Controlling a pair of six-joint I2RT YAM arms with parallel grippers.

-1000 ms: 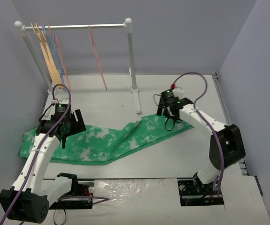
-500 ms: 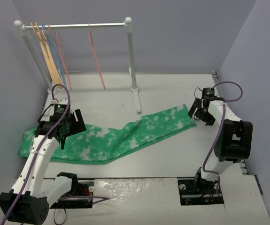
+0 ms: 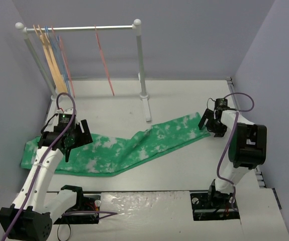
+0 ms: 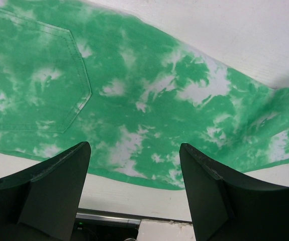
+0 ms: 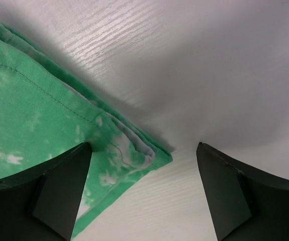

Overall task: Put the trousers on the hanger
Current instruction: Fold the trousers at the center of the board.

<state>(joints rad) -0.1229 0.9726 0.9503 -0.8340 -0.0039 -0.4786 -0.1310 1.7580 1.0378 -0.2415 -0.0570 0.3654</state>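
Note:
The green tie-dye trousers (image 3: 129, 148) lie flat across the table, waist end at the left and leg ends at the right. The pink-salmon wire hanger (image 3: 104, 63) hangs alone near the middle of the rail. My left gripper (image 3: 70, 145) is open and empty, hovering over the waist end. In the left wrist view a back pocket and the cloth (image 4: 149, 100) lie under the left gripper (image 4: 134, 150). My right gripper (image 3: 208, 124) is open and empty at the leg end. The right wrist view shows the hem corner (image 5: 59, 120) beside the left finger of the right gripper (image 5: 144, 150).
A white clothes rack (image 3: 140, 65) stands at the back, its foot (image 3: 147, 108) just behind the trousers. A tan wooden hanger (image 3: 51, 57) and light blue wire hangers (image 3: 60, 55) hang at its left end. Walls close in on the left, right and back.

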